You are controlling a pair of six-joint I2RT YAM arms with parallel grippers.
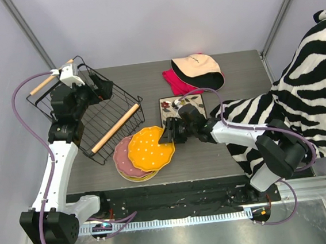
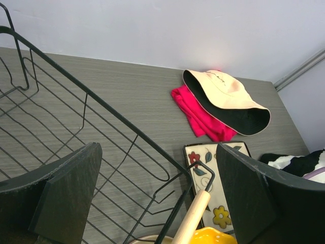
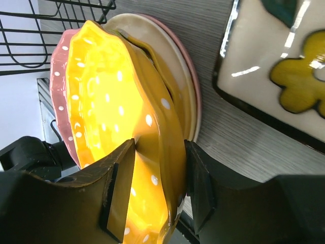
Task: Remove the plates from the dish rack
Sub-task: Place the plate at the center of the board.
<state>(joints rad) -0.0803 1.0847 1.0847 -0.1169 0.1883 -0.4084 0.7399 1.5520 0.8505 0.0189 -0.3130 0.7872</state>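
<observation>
Right fingers (image 3: 119, 193): one on each face of the orange plate's near rim. I cannot tell whether they pinch it or have let go.
Orange plate (image 1: 150, 148): round, scalloped edge, glossy glaze with small pale dots. It lies on top of the stack, with the gripped rim at its 3 o'clock side.
Stack (image 1: 120, 154): a pink dotted plate and paler ones beneath, at 7 o'clock from the counter's middle and just beside the rack's near corner.
Step in hand: as I judge it, setting the orange plate down and letting go.
Doing it well: spread the fingers wide before moving. Then back out flat toward 3 o'clock. A lift could tip the rim, and a slick glaze may slide off the stack.
Square plate (image 1: 167, 105): cream, dark rim, painted flowers. It lies flat on the counter (image 1: 234, 80) at 1 o'clock of the stack.
Dish rack (image 1: 108, 118): black wire with wooden handles, at 10 o'clock. No plate shows in it, so the unloading looks nearly done.
Left fingers (image 2: 66, 198): spread wide over the rack, holding nothing.
Cap (image 1: 197, 69): at 1 o'clock, resting on a red cloth (image 1: 176, 81).
</observation>
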